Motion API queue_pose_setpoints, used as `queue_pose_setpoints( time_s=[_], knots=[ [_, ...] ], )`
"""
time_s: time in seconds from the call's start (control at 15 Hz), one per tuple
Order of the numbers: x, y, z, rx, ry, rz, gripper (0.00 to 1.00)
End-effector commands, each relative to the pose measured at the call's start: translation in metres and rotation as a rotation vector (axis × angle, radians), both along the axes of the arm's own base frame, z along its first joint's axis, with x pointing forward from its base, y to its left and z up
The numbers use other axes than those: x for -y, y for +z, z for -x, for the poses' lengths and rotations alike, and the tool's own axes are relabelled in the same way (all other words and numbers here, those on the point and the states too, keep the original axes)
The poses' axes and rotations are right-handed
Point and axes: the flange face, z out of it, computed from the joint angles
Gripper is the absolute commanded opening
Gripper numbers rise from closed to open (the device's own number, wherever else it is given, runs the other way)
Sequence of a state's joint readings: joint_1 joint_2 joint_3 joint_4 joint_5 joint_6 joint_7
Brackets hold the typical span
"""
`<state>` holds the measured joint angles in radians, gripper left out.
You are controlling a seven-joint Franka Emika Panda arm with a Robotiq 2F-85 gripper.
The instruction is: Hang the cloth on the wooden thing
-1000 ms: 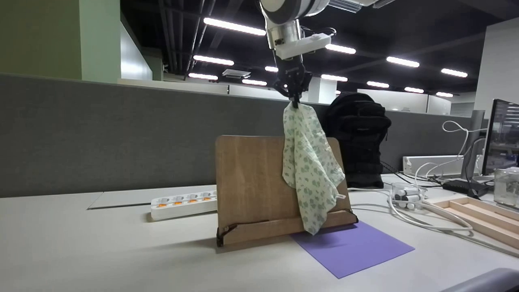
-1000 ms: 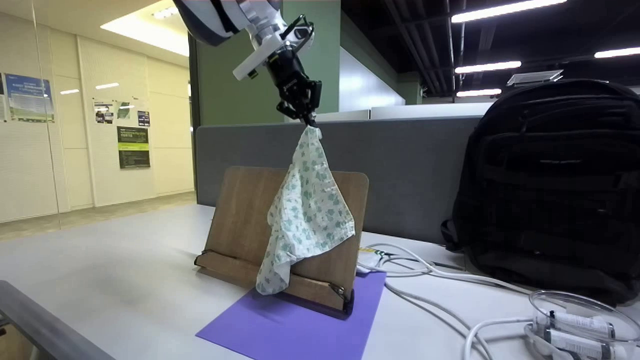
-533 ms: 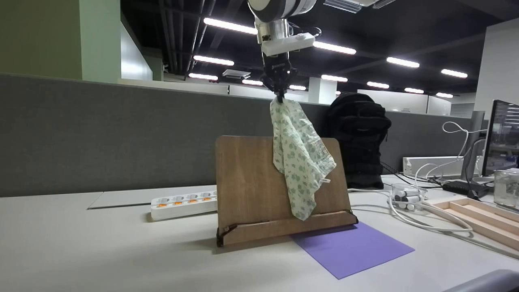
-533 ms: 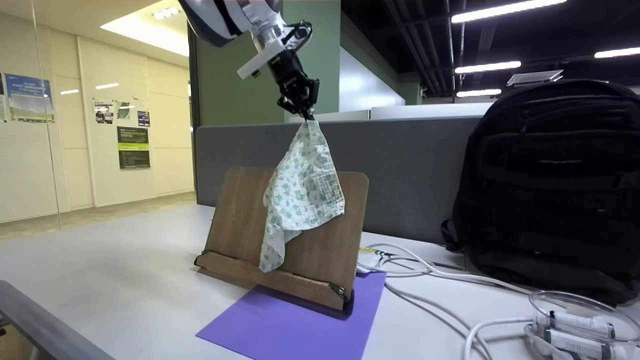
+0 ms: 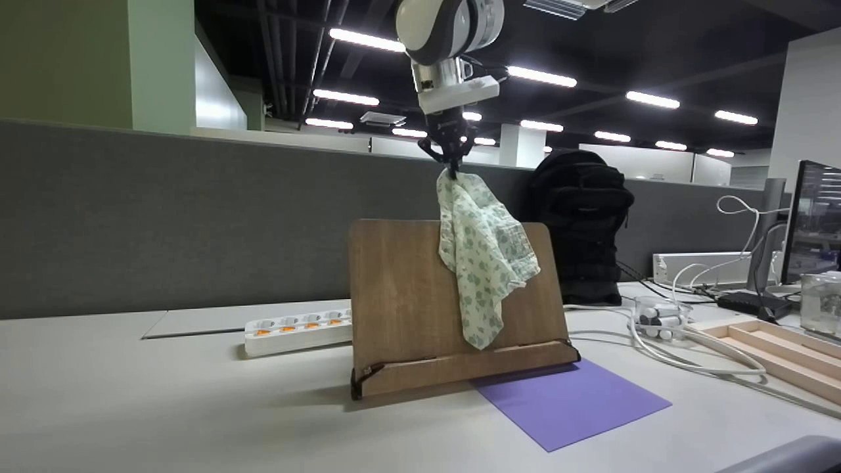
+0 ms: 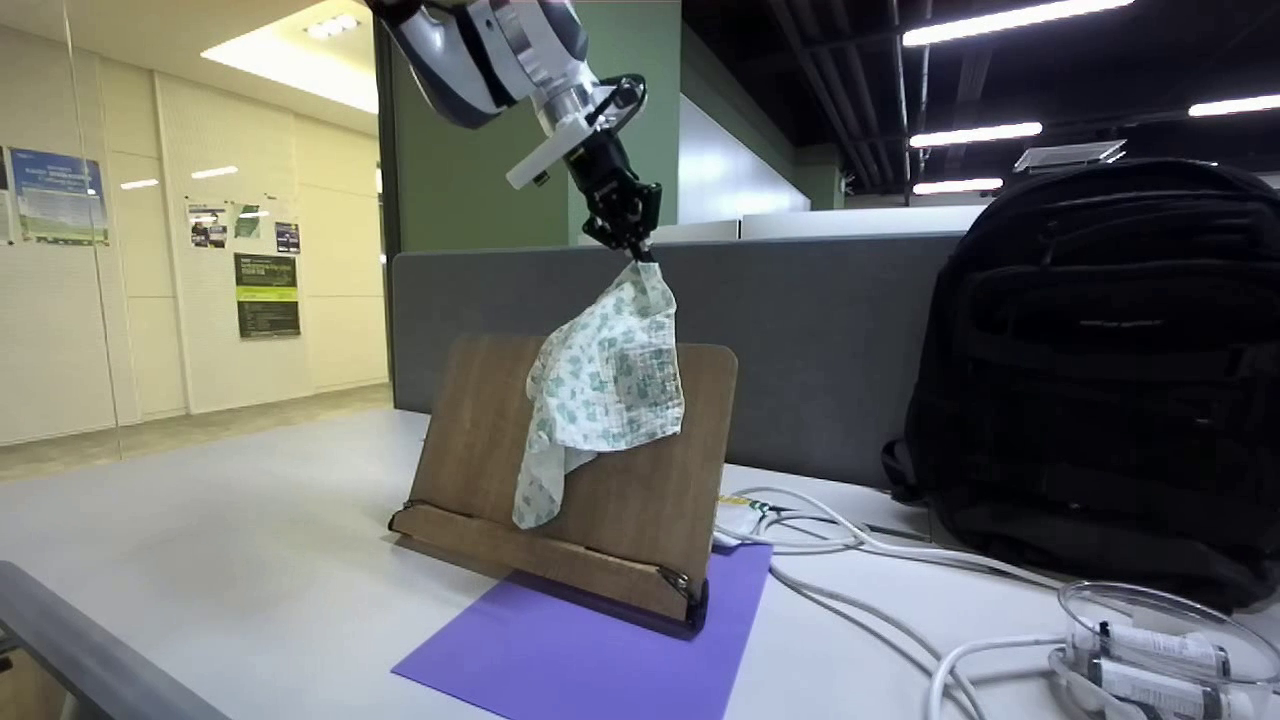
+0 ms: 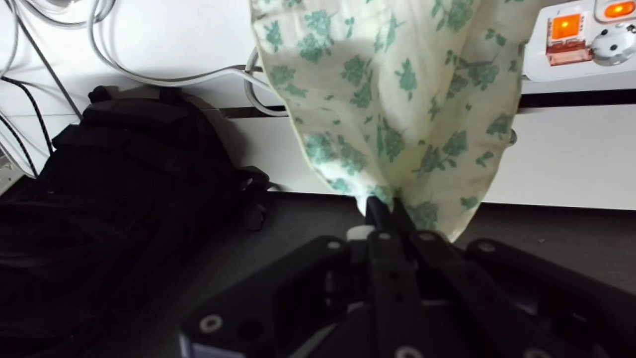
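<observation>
Green-patterned cloth (image 5: 479, 256) is clamped at its top by the claw (image 5: 453, 173), in front of the wooden stand (image 5: 401, 289).

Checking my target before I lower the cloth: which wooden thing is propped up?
The brown wooden stand, overlapped by the cloth in both exterior views. It stands tilted up, whereas the paler wooden tray, in an exterior view, lies flat.
</observation>
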<state>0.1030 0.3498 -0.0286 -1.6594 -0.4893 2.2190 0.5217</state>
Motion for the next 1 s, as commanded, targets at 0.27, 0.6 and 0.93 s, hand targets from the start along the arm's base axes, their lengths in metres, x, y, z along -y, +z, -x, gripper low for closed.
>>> queue_pose_setpoints(
  time_s=[0.27, 0.6, 0.93],
  knots=[
    [0.013, -0.025, -0.030, 0.018, -0.114, 0.017, 0.00],
    [0.028, -0.034, -0.040, 0.030, -0.166, 0.033, 0.00],
    [0.034, -0.035, -0.041, 0.005, -0.179, 0.037, 0.40]
  ],
)
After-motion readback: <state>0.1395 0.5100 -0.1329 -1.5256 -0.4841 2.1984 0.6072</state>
